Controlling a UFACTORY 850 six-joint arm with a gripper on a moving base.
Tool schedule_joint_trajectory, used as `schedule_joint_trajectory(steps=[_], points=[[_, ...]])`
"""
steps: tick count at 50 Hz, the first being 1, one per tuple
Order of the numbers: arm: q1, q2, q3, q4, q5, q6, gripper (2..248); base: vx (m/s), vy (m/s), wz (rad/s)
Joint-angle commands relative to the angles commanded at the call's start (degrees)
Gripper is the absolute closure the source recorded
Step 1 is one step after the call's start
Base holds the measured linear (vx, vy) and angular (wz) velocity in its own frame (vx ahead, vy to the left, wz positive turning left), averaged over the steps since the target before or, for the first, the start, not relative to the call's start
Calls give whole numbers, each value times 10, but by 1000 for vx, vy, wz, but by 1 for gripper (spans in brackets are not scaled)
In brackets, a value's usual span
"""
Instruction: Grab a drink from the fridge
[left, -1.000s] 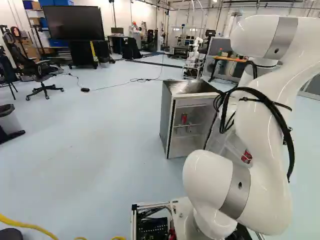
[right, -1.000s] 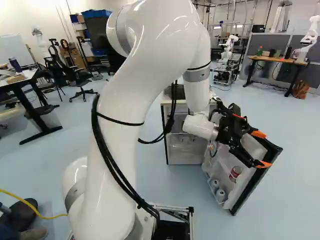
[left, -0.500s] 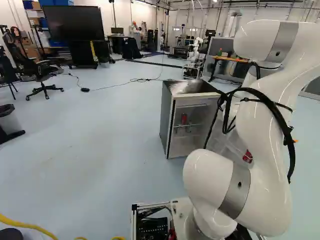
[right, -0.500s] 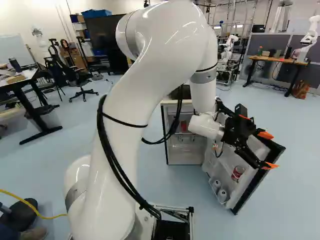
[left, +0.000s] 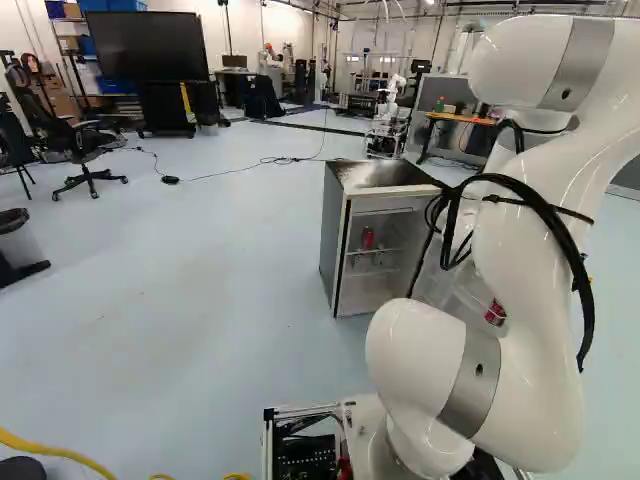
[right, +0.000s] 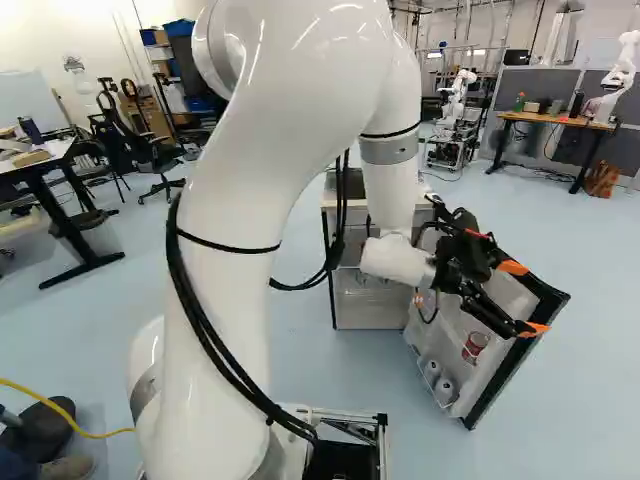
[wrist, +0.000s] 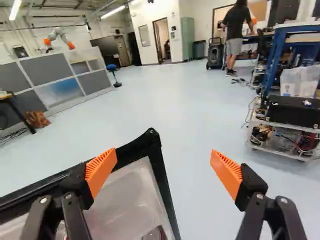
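In the right base view my gripper (right: 524, 298) stands open at the top outer corner of the swung-out fridge door (right: 508, 372). The wrist view has the gripper (wrist: 164, 171) with one finger over the door and the other past its black edge (wrist: 159, 157); neither grips it. A red can (right: 475, 346) and two pale cans (right: 445, 389) sit in the door's shelves. The fridge body (left: 335, 245) is open at the front, with another red can (left: 368, 238) on an inner shelf. My arm hides part of the door in the left base view.
A wheeled cart (wrist: 285, 130) stands beyond the free finger. Grey partitions (wrist: 50, 80) are past the door side. An office chair (left: 85, 150), a desk (right: 60, 180) and a wooden-topped table (right: 555, 120) stand farther off, with another robot (right: 618, 75).
The gripper moved outward to the right in the right base view, then back left. The fridge door has swung slightly wider, its cans moving with it. The base has stayed put.
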Motion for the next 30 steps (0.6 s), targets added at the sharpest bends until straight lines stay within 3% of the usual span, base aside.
schedule_joint_trajectory(steps=[30], points=[[25, 78, 108, -180, 0, 0, 3, 0, 0, 0]])
